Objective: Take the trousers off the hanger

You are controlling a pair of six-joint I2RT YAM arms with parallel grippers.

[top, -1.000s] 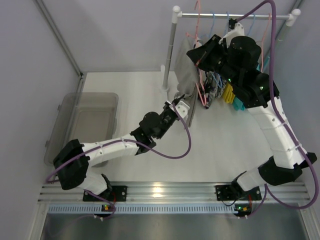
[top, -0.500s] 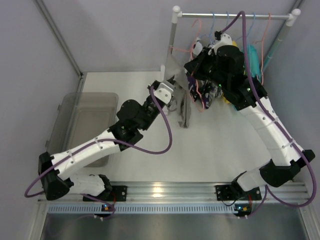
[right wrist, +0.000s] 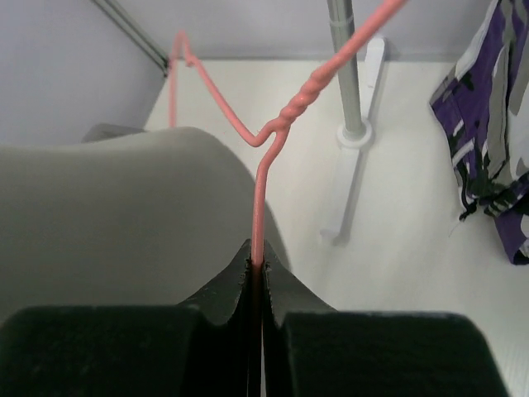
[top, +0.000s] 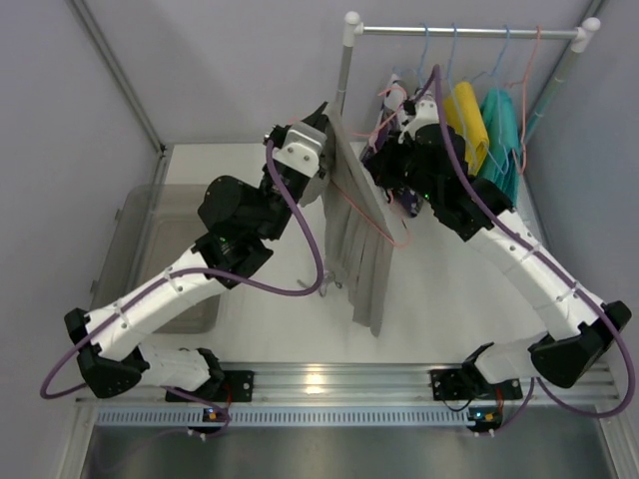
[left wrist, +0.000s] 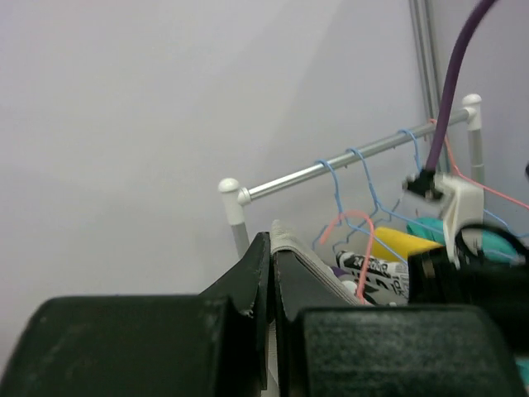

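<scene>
White tabletop nearest me, the grey trousers trail limp and light toward six o'clock, soft cloth best held at the thicker waistband, where my left gripper pinches it at eleven o'clock, while beyond, my right gripper is clamped on the thin, springy pink hanger at one o'clock.

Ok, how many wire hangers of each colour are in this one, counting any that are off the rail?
Blue hangers: 3
Pink hangers: 2, one gripped in the right pincer
Total: 5
</scene>
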